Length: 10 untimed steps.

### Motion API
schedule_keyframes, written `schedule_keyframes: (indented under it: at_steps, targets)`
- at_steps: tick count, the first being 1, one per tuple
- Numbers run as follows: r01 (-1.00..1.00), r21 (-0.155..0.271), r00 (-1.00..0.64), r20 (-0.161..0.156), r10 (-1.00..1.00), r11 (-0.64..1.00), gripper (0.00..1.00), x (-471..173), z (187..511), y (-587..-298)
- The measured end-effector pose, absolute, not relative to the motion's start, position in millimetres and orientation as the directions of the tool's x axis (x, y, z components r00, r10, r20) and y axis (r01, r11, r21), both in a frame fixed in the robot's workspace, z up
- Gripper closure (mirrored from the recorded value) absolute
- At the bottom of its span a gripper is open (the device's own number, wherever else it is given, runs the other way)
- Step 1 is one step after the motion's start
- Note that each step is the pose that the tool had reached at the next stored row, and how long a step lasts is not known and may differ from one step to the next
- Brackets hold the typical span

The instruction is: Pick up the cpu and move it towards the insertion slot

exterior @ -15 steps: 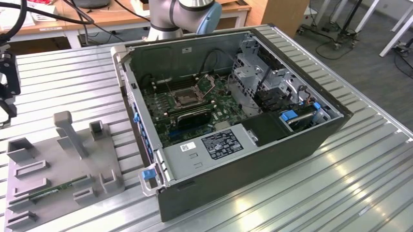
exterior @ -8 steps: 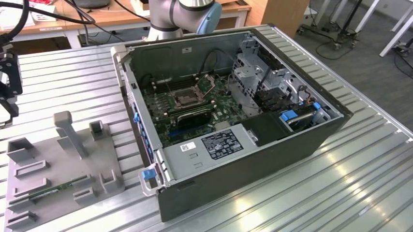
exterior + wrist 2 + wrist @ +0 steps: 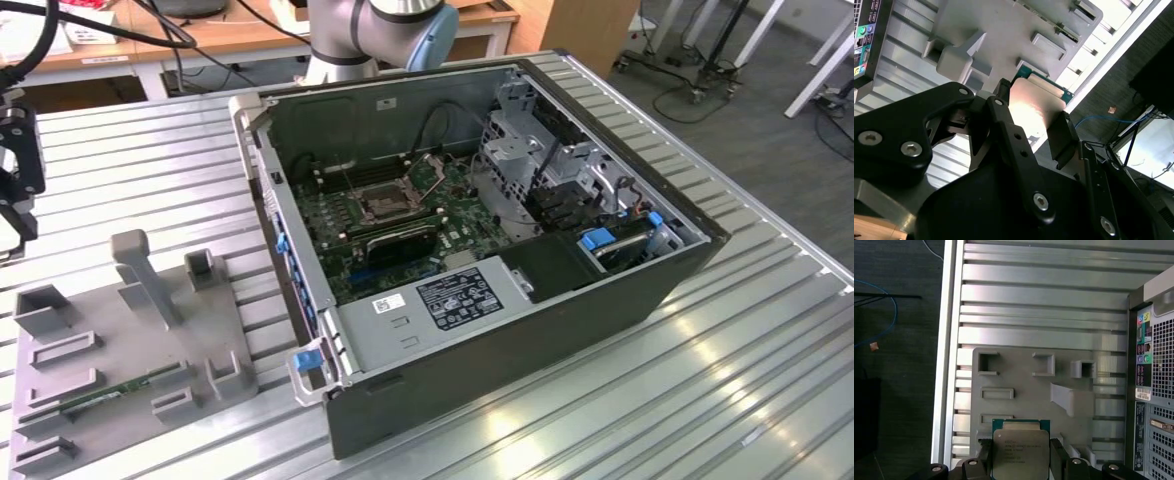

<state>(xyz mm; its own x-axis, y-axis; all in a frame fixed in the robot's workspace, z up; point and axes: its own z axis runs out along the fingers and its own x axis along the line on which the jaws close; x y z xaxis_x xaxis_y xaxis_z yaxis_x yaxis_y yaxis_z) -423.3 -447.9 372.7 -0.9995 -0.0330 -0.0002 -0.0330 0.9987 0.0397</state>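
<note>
The jaws are clenched on the cpu (image 3: 1020, 449), one on each of two opposite edges, its pale metal face plain in both wrist views. It hangs clear above the grey fixture (image 3: 1019, 375) on the counter (image 3: 147, 160), not touching it. The slot (image 3: 387, 203) lies well apart, on the board inside the open case (image 3: 534, 330). The case stands just beside the fixture, on the exterior view's right, so the slot lies that way from the jaws and down between the case walls.

so the pincer (image 3: 1021, 460) has both black fingers (image 3: 1058, 457) clamped on opposite edges of the cpu (image 3: 1020, 450), wrist pointing down, grey-blue arm (image 3: 380, 30) upright.
</note>
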Motion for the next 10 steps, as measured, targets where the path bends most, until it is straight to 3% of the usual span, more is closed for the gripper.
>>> schedule_keyframes:
  at_steps: [10]
  targets:
    - [-0.033,0.04,-0.999,0.0,-0.033,0.999,0.45,-420.8,373.0,-447.9]
